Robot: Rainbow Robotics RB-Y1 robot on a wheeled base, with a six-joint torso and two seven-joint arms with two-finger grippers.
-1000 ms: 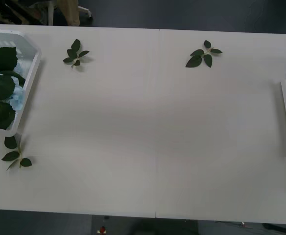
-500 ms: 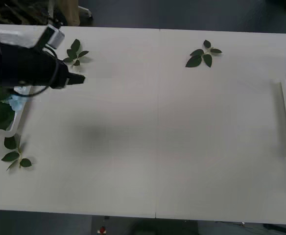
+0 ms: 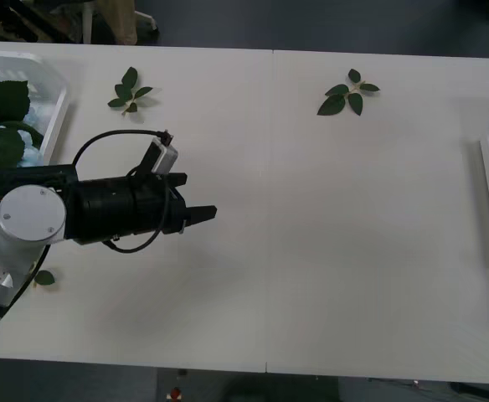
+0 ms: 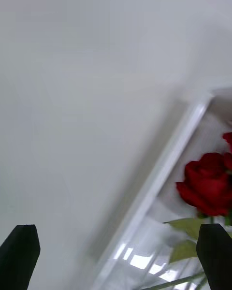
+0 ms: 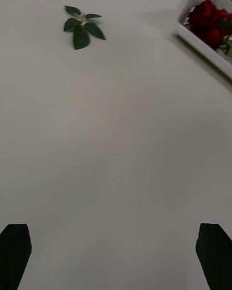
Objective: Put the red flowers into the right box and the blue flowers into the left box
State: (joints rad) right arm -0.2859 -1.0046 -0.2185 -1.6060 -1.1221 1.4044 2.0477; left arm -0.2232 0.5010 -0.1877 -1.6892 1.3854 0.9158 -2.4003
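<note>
Lying in the right box, the red flowers

Bright even overhead light, soft shadow under left arm, right wrist view motion-blurred, glare on right box

I am looking down on a wide white table that is taking up nearly all of my front view. A thin seam is running across its middle, from the far edge to the near edge. Beyond the far edge of the table, a dark blue-grey floor is showing. Past the table's far left corner, some pale furniture legs are standing on that floor. Soft, even light is falling on the tabletop.
</note>
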